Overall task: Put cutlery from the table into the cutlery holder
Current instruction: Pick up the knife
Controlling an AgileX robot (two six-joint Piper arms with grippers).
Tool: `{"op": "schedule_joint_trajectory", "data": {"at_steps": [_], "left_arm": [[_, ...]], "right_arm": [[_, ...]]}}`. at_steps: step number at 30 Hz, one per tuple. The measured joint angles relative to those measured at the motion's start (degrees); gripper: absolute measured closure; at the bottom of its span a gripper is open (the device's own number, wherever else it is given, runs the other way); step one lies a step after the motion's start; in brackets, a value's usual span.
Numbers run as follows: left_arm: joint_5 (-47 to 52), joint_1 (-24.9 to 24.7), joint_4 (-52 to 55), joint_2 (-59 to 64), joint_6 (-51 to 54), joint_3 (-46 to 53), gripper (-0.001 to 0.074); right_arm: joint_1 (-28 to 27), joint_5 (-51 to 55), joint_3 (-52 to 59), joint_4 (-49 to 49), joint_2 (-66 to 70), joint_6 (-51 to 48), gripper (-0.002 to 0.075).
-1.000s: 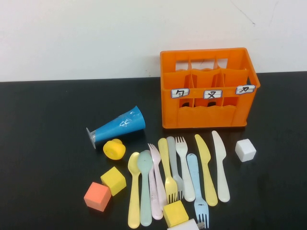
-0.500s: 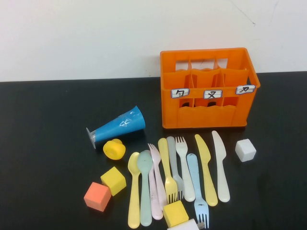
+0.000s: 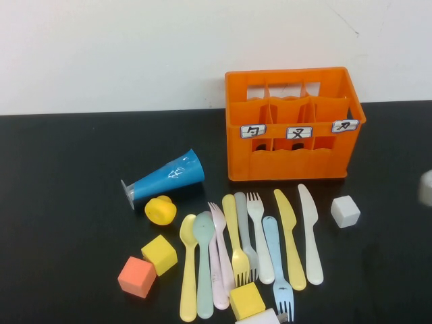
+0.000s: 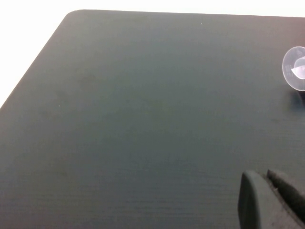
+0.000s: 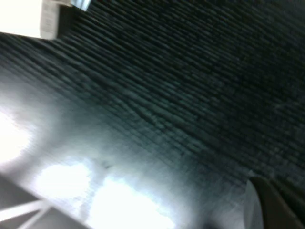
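Observation:
The cutlery lies side by side on the black table (image 3: 61,202) in front of the orange cutlery holder (image 3: 295,125): yellow spoon (image 3: 189,270), grey-green spoon (image 3: 204,260), pink pieces (image 3: 219,260), yellow fork (image 3: 235,239), grey fork (image 3: 246,233), white fork (image 3: 260,233), blue fork (image 3: 278,263), yellow knife (image 3: 290,236), white knife (image 3: 310,229). My left gripper (image 4: 268,177) is shut and empty, low over bare table, out of the high view. My right gripper (image 5: 259,193) is over bare table; a blurred grey part of it (image 3: 425,187) shows at the right edge.
A blue cone (image 3: 165,177) lies left of the holder; its clear base shows in the left wrist view (image 4: 296,67). Around the cutlery are a yellow round piece (image 3: 160,210), yellow cubes (image 3: 160,254) (image 3: 247,300), an orange cube (image 3: 137,277) and a white cube (image 3: 345,210).
A blurred grey part of my right arm has come into the high view at the right edge. Nothing on the table has moved.

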Motion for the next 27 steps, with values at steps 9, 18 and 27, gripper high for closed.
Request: {"op": "schedule_joint_trajectory", "data": {"at_steps": [9, 18, 27], "left_arm": [[0.00, 0.00, 0.00, 0.00, 0.00, 0.00, 0.0736], [0.00, 0.00, 0.00, 0.00, -0.11, 0.00, 0.0736], [0.00, 0.00, 0.00, 0.00, -0.01, 0.00, 0.0736]], "right_arm": [[11.22, -4.10, -9.21, -7.62, 16.92, 13.89, 0.0722], [15.75, -9.64, -22.03, -9.40, 31.11, 24.93, 0.0428], [17.87, -13.53, -22.77, -14.72, 36.95, 36.06, 0.0357]]}}
